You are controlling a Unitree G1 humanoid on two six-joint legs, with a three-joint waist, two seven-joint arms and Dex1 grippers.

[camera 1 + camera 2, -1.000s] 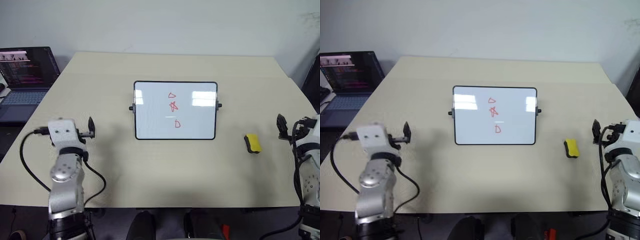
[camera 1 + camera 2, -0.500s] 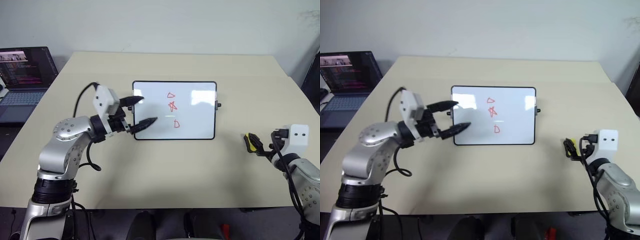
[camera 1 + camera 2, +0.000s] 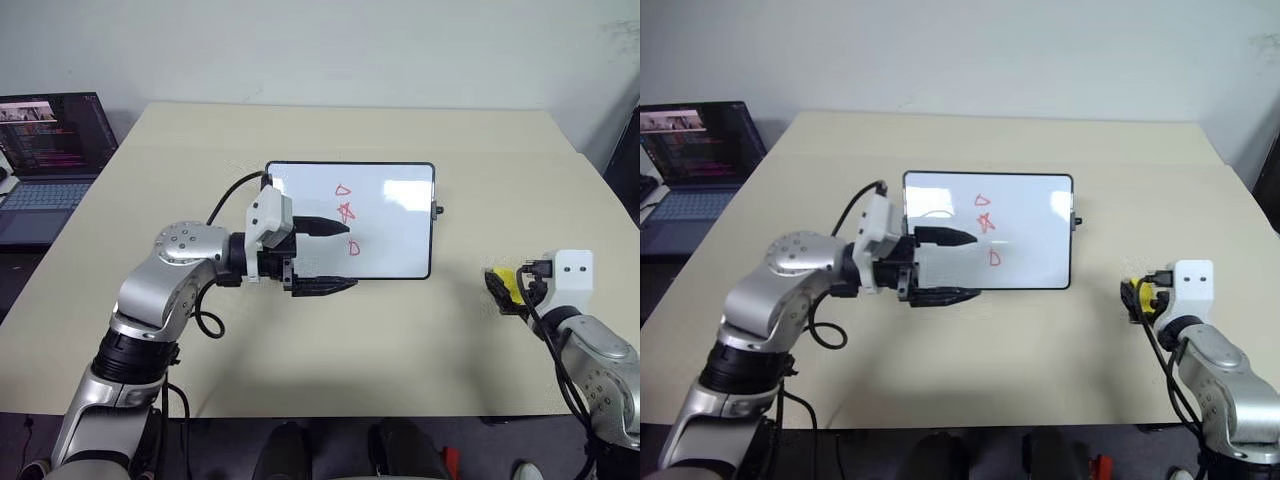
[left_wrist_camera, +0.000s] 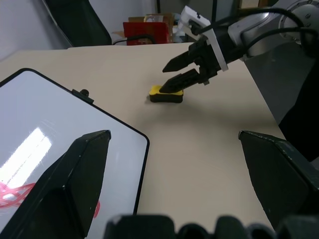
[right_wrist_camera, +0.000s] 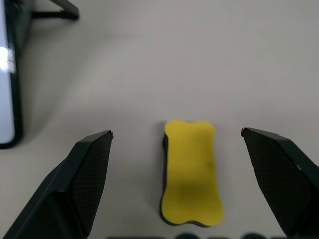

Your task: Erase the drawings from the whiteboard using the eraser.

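Right wrist view has the eraser low in the middle of the frame, yellow face up with its black underside on the table, lying between the two black fingers of the right gripper, which are spread wide on either side and not touching it. From the left wrist view those same fingers sit just at the block's near end, one above the other, so the grasp is lined up but not yet made. In the left eye view the eraser sits at the right middle of the frame, well apart from the whiteboard, which lies at the centre with the drawings in red running down its middle: triangle, scribble, D. The left gripper reaches across the board's lower left part, fingers spread wide and holding nothing, one over the white surface near the scribble and one by the bottom frame. The risks, as I judge them: the eraser is small and sits slightly off centre between the right fingers, so closing unevenly could push or spin it on the table rather than pinch it; a grip low on the black face could leave the wiping side blocked. The left fingers so near the marks could smear them, or shove the board if they press on it carelessly. A laptop stands at the upper left edge.
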